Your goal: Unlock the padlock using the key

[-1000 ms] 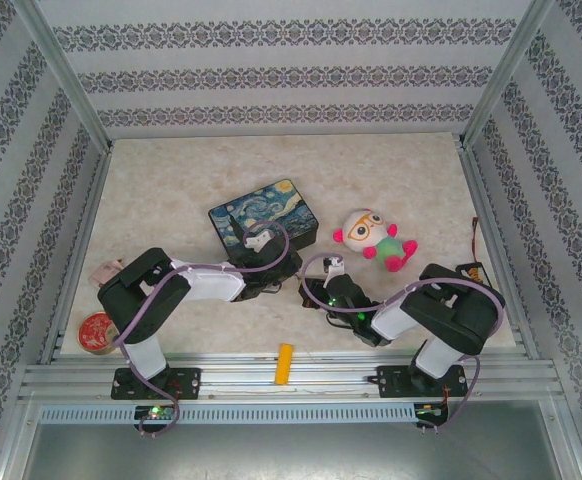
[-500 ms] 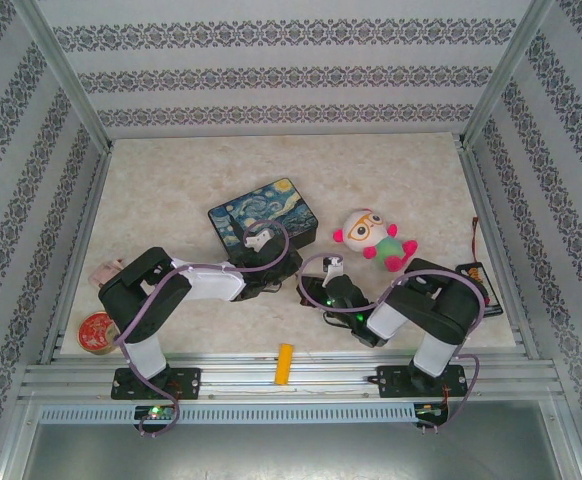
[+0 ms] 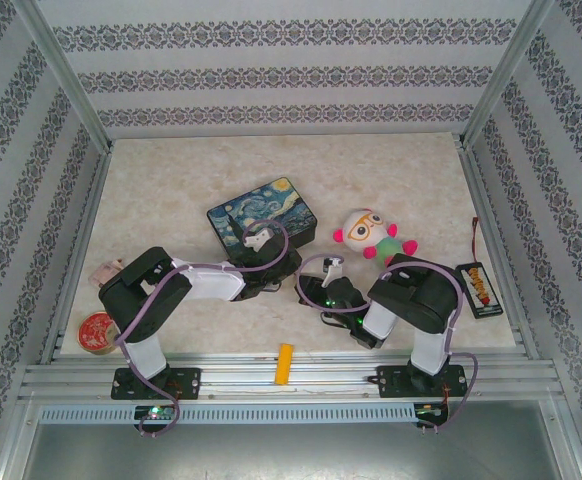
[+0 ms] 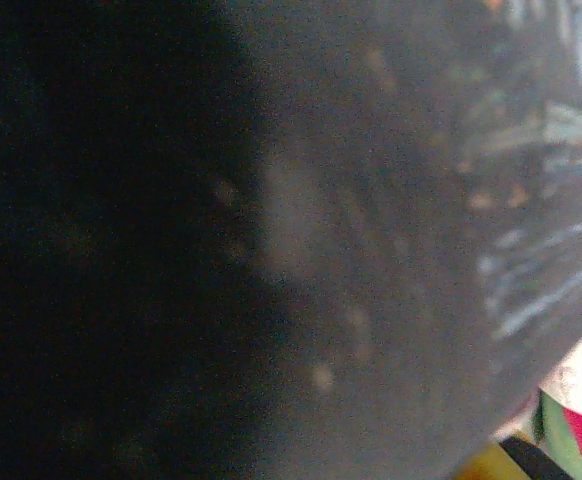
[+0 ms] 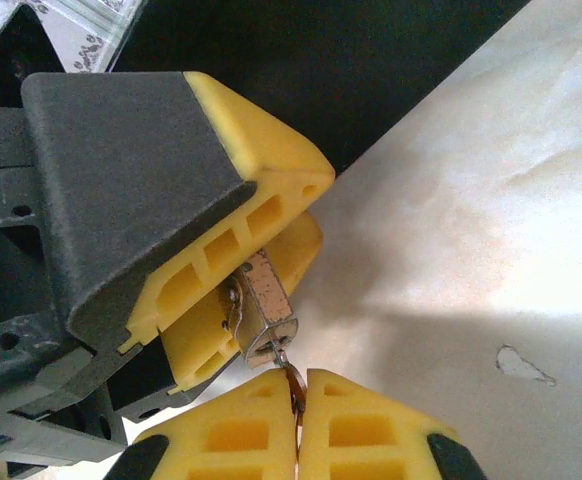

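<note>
In the right wrist view the small brass padlock (image 5: 263, 305) is pinched between the yellow fingers (image 5: 271, 150) of my left gripper, keyhole end pointing down. My right gripper (image 5: 301, 378) is shut on the thin dark key (image 5: 295, 388), whose tip touches the padlock's keyhole end. From above, the left gripper (image 3: 289, 283) and right gripper (image 3: 307, 291) meet nose to nose just in front of the starry-night tin (image 3: 264, 215). The padlock and key are too small to make out there. The left wrist view is dark and blurred, pressed close to the tin (image 4: 531, 250).
A plush toy (image 3: 373, 238) lies right of the tin. An orange-yellow block (image 3: 285, 364) sits on the front rail. A red tape roll (image 3: 98, 330) is at the front left, and a black card (image 3: 479, 288) at the right edge.
The right arm's elbow has swung left toward the centre, uncovering the black card at the right. Both grippers and the padlock stay where they were.
</note>
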`<state>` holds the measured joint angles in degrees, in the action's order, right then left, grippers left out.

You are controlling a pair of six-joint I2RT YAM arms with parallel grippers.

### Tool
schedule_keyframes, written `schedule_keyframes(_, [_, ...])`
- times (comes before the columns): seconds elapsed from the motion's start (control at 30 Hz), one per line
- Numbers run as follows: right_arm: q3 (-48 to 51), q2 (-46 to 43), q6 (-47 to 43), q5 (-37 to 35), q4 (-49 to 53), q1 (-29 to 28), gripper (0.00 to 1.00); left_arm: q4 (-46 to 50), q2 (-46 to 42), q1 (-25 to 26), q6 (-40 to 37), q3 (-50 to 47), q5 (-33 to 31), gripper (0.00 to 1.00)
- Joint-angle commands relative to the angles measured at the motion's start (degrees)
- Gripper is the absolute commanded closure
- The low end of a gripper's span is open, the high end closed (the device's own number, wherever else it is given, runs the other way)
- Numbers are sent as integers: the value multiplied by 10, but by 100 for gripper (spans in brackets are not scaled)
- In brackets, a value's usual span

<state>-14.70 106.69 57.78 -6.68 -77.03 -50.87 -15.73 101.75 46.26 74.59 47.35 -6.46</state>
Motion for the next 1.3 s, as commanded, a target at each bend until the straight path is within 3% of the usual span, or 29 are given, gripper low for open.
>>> schedule_keyframes(0.0, [8, 12, 12, 11, -23, -5, 100, -37, 20, -2, 68, -15, 67, 83])
schedule_keyframes(1.27, [14, 3, -23, 2, -23, -5, 100, -41, 19, -4, 69, -18, 66, 83])
